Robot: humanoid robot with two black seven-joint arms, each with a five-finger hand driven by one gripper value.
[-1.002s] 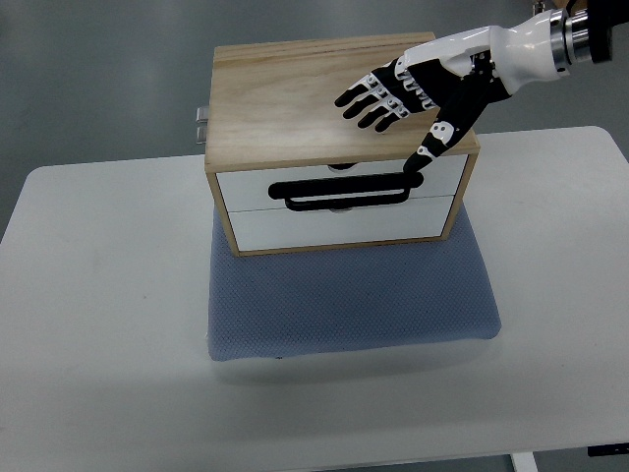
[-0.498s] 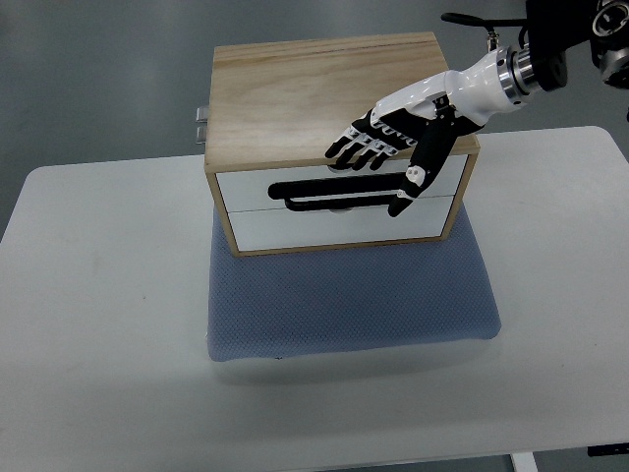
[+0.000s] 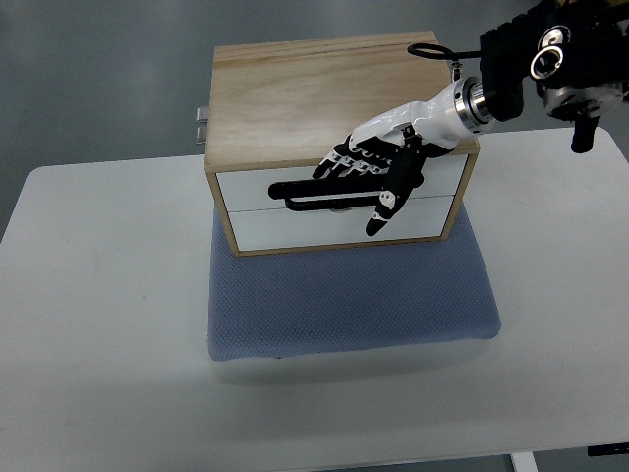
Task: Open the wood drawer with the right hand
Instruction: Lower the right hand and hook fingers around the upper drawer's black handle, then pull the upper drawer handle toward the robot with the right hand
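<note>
Nearest me the white table [image 3: 108, 324] lies bare and wide, and a blue mat [image 3: 344, 300] on it reaches forward past the wood drawer box [image 3: 324, 98], leaving open room in front of the drawer faces. The box sits on the mat's far part with its long axis running left to right, its two white drawer fronts [image 3: 246, 197] facing me, closed flush, the black handle [image 3: 314, 192] lying crosswise. My right robot hand [image 3: 369, 172] comes in from the upper right, palm down over the box's front edge, fingers [image 3: 339, 165] spread loosely across the handle, thumb hanging lower over the front; I cannot tell whether it touches.

Blue pad [image 3: 344, 305] on white table [image 3: 98, 324] — perhaps foam.
</note>
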